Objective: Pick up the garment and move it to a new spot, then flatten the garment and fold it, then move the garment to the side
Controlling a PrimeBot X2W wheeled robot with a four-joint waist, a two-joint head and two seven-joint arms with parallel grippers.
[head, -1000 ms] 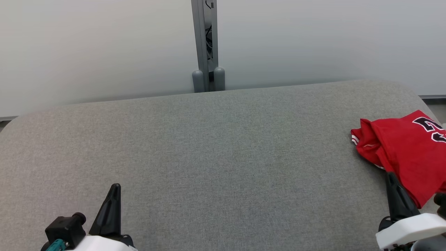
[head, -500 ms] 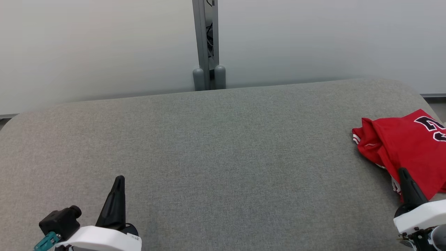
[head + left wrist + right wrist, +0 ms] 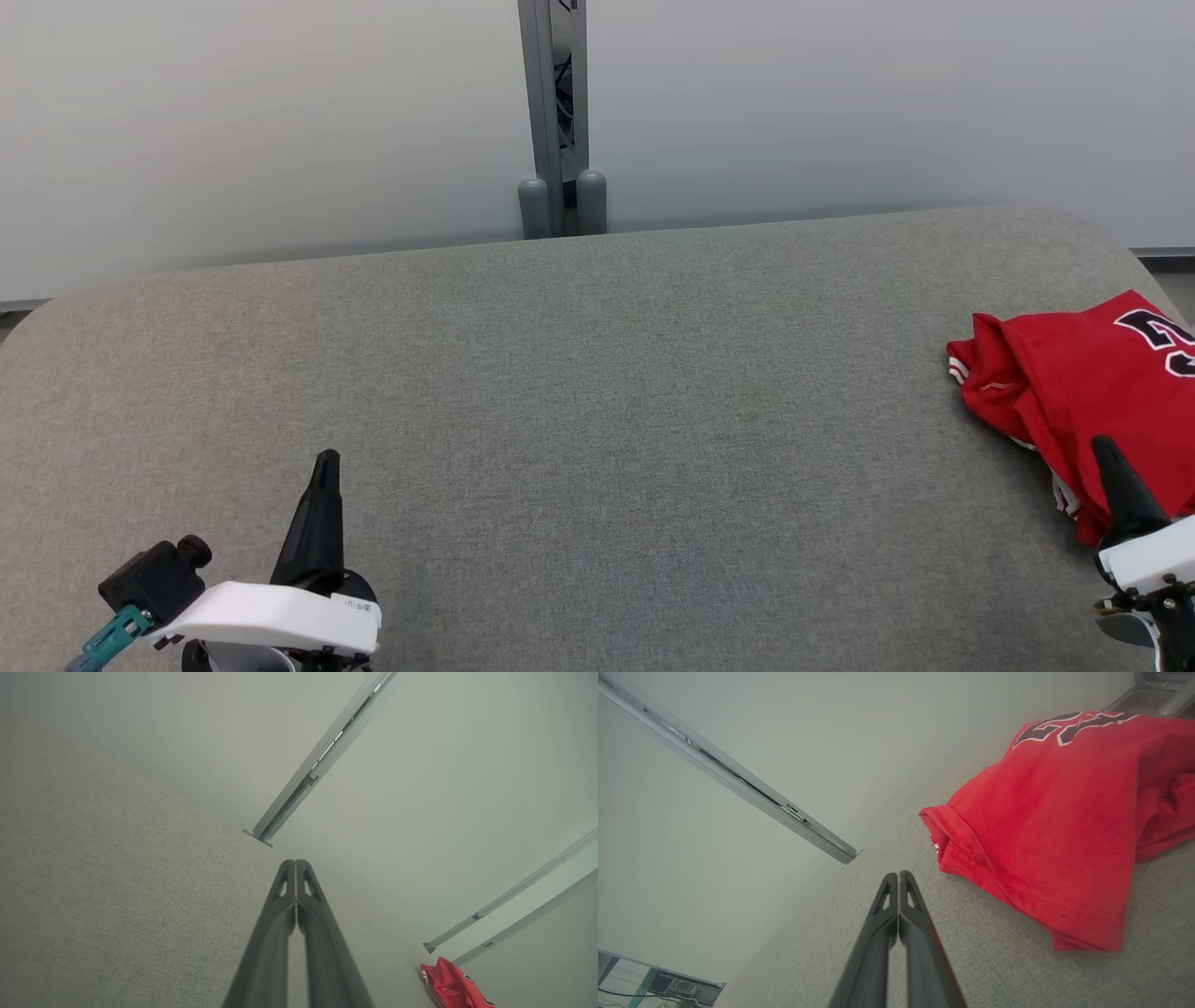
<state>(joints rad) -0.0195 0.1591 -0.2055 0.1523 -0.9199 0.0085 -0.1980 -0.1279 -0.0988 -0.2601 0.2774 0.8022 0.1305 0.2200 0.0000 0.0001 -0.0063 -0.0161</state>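
At the right edge of the grey cloth-covered surface point(image 3: 597, 373) lies the red garment point(image 3: 1046, 392), loosely folded. Its visible length slants from a bunched, white-striped end toward the near right. Dark, white-edged characters on it are cut off and cannot be read. The right claw point(image 3: 1103, 446) is pressed shut and empty, just beside the garment's hemmed edge. The left claw point(image 3: 326, 459), also closed on nothing, hangs over bare surface, well apart.

A grey fabric-covered surface point(image 3: 597, 373) runs back to pale wall panels point(image 3: 261, 121) — a grey metal post point(image 3: 553, 93) between them.
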